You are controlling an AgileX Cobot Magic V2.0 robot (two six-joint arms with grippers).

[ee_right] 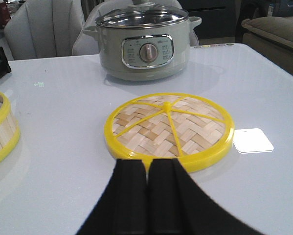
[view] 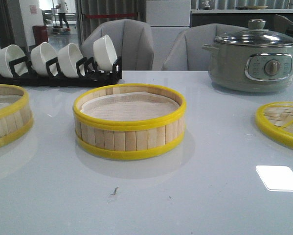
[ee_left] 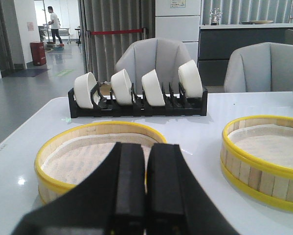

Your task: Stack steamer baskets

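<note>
This looks like a staged dining corner inside a large lab or showroom hall. A glossy white table (view: 151,196) carries a black rack of white bowls (view: 58,61), a grey-green electric pot (view: 254,61) and bamboo steamer baskets (view: 129,122), with grey upholstered chairs (view: 131,46) behind. Beyond them, the left wrist view shows a polished grey floor, a red barrier strap (ee_left: 114,32) and a person (ee_left: 52,24) walking far off

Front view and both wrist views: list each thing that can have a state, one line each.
Middle steamer basket: unstacked, paper-lined, no food visible.
Left steamer basket: unstacked, paper-lined, no food visible.
Woven lid: flat on the table, covering nothing.
Electric pot: glass lid on.
Bowls: on edge in the rack.
Left gripper: shut, empty.
Right gripper: shut, empty.
</note>
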